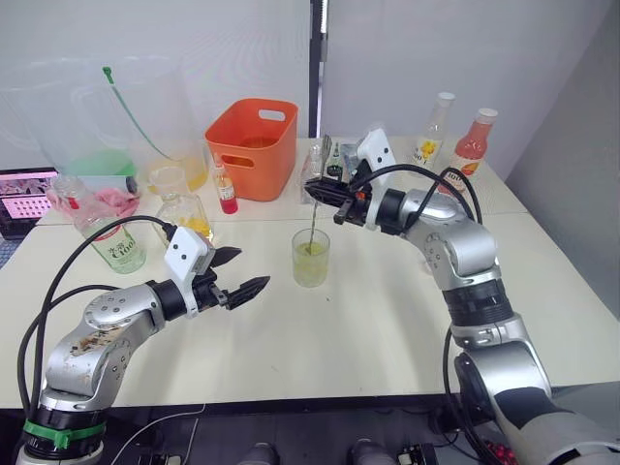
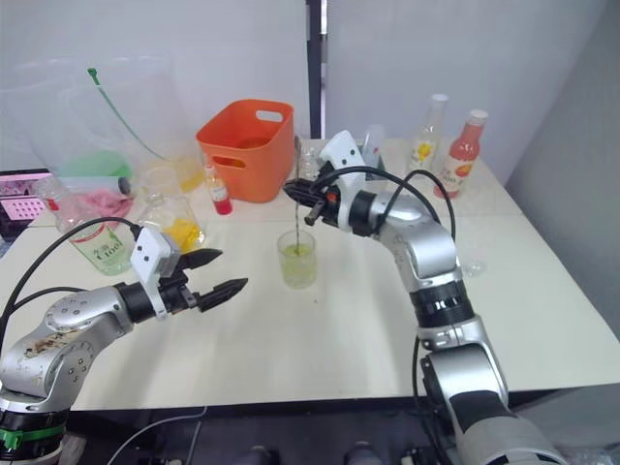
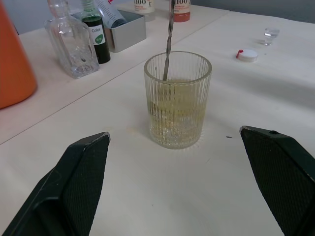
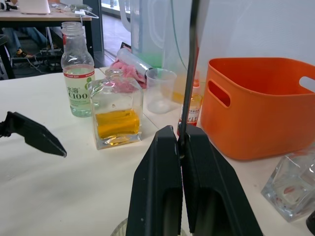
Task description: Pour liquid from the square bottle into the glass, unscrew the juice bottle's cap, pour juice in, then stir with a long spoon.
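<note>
The glass (image 1: 311,258) is standing mid-bench, holding pale greenish-yellow drink, so I am judging both pours done and only stirring left. My right claw (image 1: 321,197) is clenching the long spoon (image 1: 313,229), dipping it into the glass. My left claw (image 1: 238,273) is hanging released nearby, grasping nothing.

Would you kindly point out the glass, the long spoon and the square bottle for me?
glass (image 1: 311,260), left eye view, on its ribbed side wall.
long spoon (image 3: 168,39), left wrist view, on its twisted shaft above the rim.
square bottle (image 4: 117,117), right wrist view, on its flat front face.
</note>
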Controlling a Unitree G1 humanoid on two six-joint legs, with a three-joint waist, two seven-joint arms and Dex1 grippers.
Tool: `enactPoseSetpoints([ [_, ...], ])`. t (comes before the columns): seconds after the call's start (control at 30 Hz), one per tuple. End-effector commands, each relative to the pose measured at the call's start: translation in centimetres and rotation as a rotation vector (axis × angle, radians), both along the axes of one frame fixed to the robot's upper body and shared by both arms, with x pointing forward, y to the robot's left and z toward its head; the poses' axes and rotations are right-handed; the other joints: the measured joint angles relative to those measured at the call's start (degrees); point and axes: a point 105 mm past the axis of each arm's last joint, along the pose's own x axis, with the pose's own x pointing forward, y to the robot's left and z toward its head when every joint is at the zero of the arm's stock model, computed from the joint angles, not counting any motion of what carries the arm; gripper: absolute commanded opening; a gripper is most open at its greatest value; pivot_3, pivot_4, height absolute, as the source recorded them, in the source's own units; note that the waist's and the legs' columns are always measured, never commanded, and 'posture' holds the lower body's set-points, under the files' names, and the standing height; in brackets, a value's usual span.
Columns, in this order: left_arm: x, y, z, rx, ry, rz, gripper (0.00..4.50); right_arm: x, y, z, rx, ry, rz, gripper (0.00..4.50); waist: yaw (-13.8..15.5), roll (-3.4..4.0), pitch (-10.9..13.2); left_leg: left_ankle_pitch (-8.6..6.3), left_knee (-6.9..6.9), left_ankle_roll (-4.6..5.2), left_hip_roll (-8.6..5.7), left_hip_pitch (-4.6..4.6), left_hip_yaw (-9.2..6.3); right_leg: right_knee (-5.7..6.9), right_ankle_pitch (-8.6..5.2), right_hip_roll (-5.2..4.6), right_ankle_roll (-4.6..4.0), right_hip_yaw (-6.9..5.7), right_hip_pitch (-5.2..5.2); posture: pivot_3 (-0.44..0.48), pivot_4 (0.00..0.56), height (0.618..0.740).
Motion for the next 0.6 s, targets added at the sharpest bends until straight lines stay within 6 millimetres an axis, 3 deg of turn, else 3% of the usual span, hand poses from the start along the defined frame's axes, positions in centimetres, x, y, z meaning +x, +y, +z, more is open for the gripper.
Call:
enactPoseSetpoints([
  [0.03, -0.1, -0.1, 1.1, 0.004, -0.062, -0.002, 4.48, -0.5, 1.1, 0.8, 0.020, -0.026, 0.027, 0.00, 0.02, 0.00, 0.00, 0.00, 0.00, 0.00, 0.00, 0.00, -0.01, 0.00, 0.00, 0.00, 0.00, 0.00, 0.00, 0.000, 0.150, 0.740],
  [0.3, -0.1, 0.0, 1.0, 0.005, -0.063, 0.004, 4.48, -2.7, 3.0, 0.1, 0.019, 0.046, 0.155, 0.00, 0.03, 0.00, 0.00, 0.00, -0.01, 0.00, 0.00, -0.02, -0.03, 0.01, 0.00, 0.00, 0.00, 0.00, -0.02, 0.000, 0.150, 0.740],
  [0.6, 0.1, -0.4, 0.7, 0.003, -0.061, -0.009, 4.48, -3.4, 0.4, -1.4, -0.144, 0.100, 0.146, 0.00, 0.00, 0.00, 0.00, 0.00, -0.02, 0.00, 0.00, 0.02, -0.03, -0.02, 0.00, 0.00, 0.00, -0.02, 0.02, 0.000, 0.150, 0.740],
])
